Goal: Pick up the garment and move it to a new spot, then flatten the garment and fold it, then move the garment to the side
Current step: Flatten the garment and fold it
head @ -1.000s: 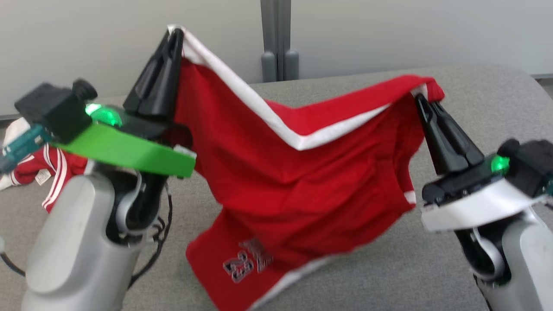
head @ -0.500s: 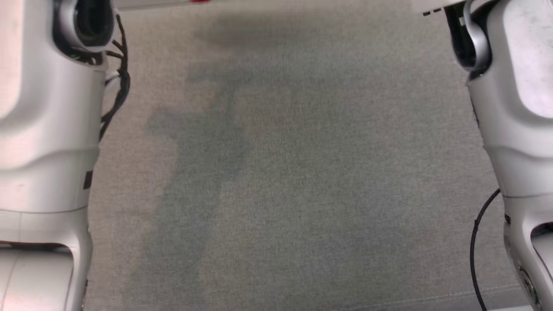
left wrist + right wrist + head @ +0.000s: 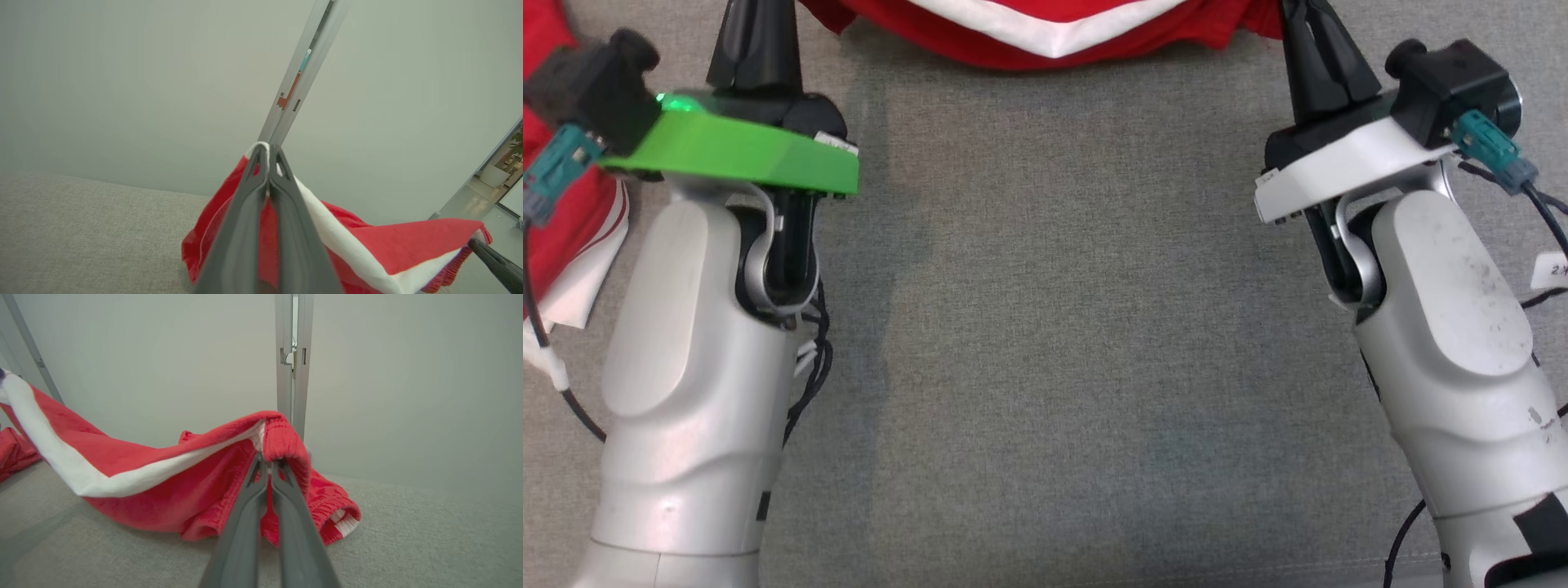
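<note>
The garment (image 3: 163,465) is red shorts with a white stripe, stretched in the air between both grippers, its lower part sagging onto the grey table (image 3: 1054,327). My left gripper (image 3: 267,149) is shut on a white-trimmed corner. My right gripper (image 3: 269,459) is shut on the gathered red waistband. In the head view the garment (image 3: 1054,33) hangs along the top edge, and both grippers' dark fingers (image 3: 756,41) (image 3: 1311,45) reach up to it, tips cut off. The right gripper's finger (image 3: 494,261) shows low in the left wrist view, clamped on the far corner.
Another red and white cloth (image 3: 564,220) lies at the table's left edge, beside my left forearm. A grey wall with a metal post (image 3: 292,375) stands behind the table. Bare grey table surface spreads between my two arms.
The head camera has tilted down, so the garment now shows at the top edge only. Both grippers stay shut on the garment, still held up and apart.
</note>
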Available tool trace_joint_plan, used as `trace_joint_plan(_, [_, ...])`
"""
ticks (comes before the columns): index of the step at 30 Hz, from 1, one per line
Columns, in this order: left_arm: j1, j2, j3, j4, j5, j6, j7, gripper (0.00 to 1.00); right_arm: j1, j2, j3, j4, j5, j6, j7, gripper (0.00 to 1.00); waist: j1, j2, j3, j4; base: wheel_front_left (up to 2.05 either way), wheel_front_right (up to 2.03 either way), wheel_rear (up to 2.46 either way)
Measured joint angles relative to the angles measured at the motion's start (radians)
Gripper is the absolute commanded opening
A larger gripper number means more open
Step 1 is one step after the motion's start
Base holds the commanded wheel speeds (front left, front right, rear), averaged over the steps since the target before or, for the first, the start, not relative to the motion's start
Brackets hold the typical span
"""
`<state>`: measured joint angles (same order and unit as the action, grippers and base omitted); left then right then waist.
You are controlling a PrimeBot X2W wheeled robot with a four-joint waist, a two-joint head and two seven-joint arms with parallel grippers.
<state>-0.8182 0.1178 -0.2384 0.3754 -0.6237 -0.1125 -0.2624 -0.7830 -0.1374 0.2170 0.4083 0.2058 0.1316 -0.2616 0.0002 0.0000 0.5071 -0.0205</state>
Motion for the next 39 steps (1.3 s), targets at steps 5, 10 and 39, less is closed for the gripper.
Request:
trace_joint_plan(5, [0.146, -0.024, 0.081, -0.147, 0.016, -0.005, -0.002, 0.0, 0.121, -0.001, -0.011, -0.118, 0.035, 0.0, 0.0, 0.0, 0.0, 0.0, -0.025, 0.002, 0.0, 0.0, 0.0])
trace_joint_plan(10, [0.298, -0.045, 0.1, -0.265, 0.028, -0.011, -0.002, 0.0, 0.257, -0.001, -0.024, -0.228, 0.048, 0.0, 0.0, 0.0, -0.0001, 0.0, -0.079, 0.001, 0.0, 0.0, 0.0])
trace_joint_plan(39, [0.896, -0.037, 0.041, -0.573, 0.041, 0.059, 0.06, 0.0, 0.913, 0.029, 0.029, -0.483, 0.082, 0.0, 0.0, 0.0, -0.0003, 0.0, -0.349, -0.032, 0.0, 0.0, 0.0])
